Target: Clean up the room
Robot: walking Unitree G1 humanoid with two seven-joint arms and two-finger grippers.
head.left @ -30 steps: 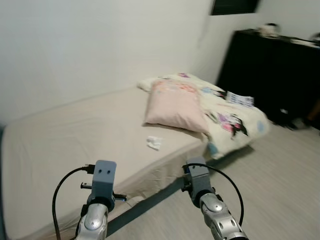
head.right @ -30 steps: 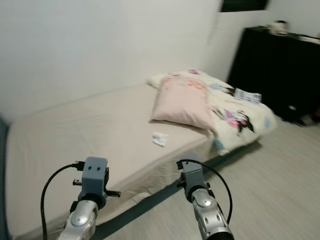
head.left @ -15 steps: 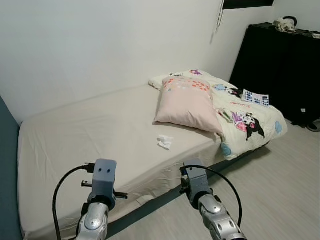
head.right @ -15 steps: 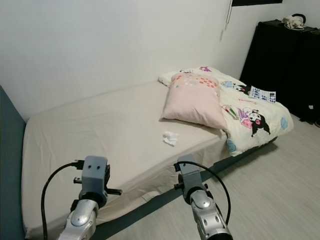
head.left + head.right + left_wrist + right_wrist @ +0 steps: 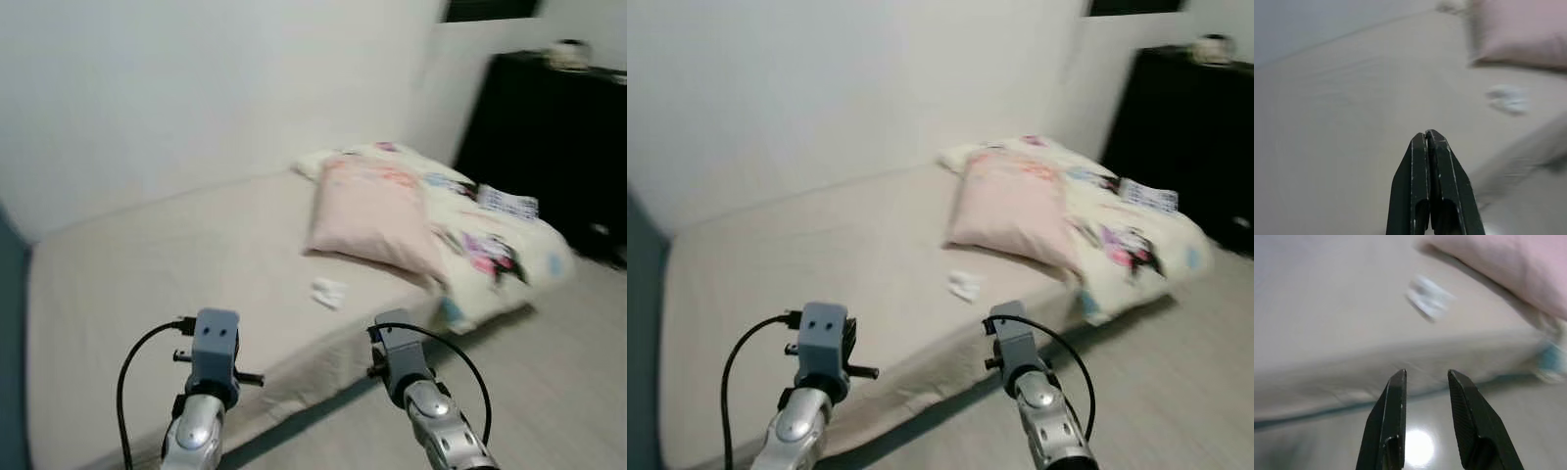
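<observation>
A crumpled tissue [image 5: 328,292] lies on the bed [image 5: 147,264] — at 2 o'clock from the left gripper, 11 o'clock from the right, below the pillow [image 5: 372,217]. Left gripper [image 5: 1429,139] pressed together; right gripper [image 5: 1426,377] parted, holding nothing.

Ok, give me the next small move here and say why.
Probably step closer to the bed and reach the right pincer toward the crumpled white tissue. The tissue lies loose on the sheet in front of the pink pillow, the right pincer is open and empty, and the left pincer is shut.
</observation>
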